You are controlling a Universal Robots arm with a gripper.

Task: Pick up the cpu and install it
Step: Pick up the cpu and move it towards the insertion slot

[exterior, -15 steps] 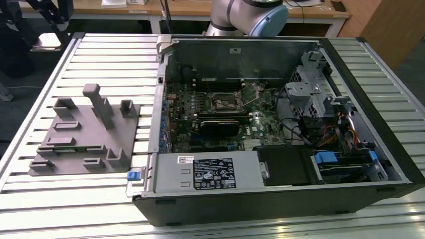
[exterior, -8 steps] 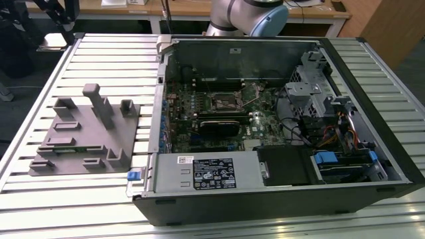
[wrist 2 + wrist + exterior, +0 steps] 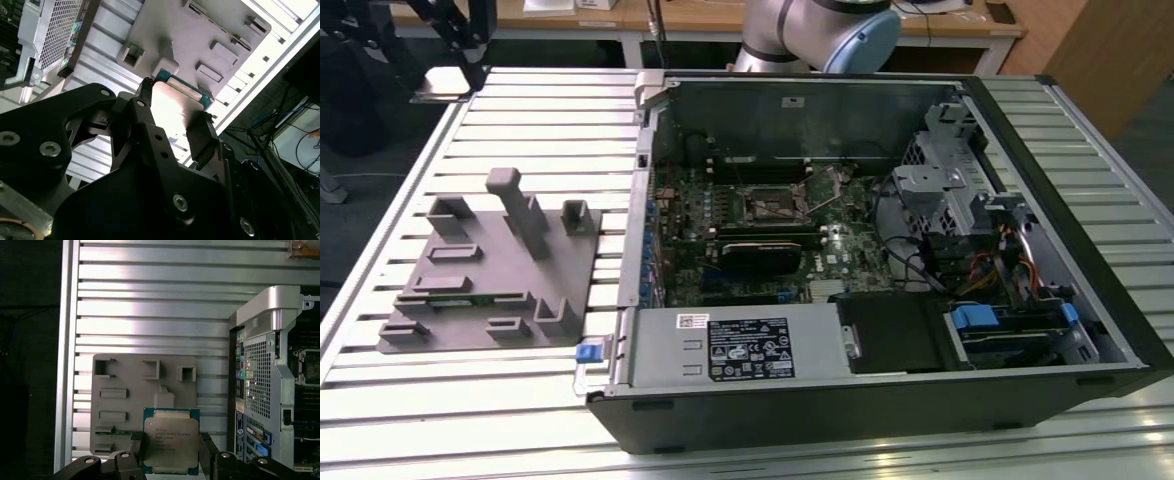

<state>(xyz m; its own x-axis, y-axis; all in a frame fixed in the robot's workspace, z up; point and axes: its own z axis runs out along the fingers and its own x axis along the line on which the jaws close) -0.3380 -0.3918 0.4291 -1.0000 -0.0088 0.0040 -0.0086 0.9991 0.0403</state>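
Between the two fingers (image 3: 207, 454) of the end effector (image 3: 171, 440) sits the one cpu (image 3: 169, 452), pinched by opposite edges, with its silvery top showing in the first wrist view. The fingers are spread no wider than the chip. It hangs over the single grey fixture (image 3: 125, 390). On the slatted surface (image 3: 520, 110), that fixture lies beside one open computer case (image 3: 854, 410), with one dark socket (image 3: 767, 205) inside.
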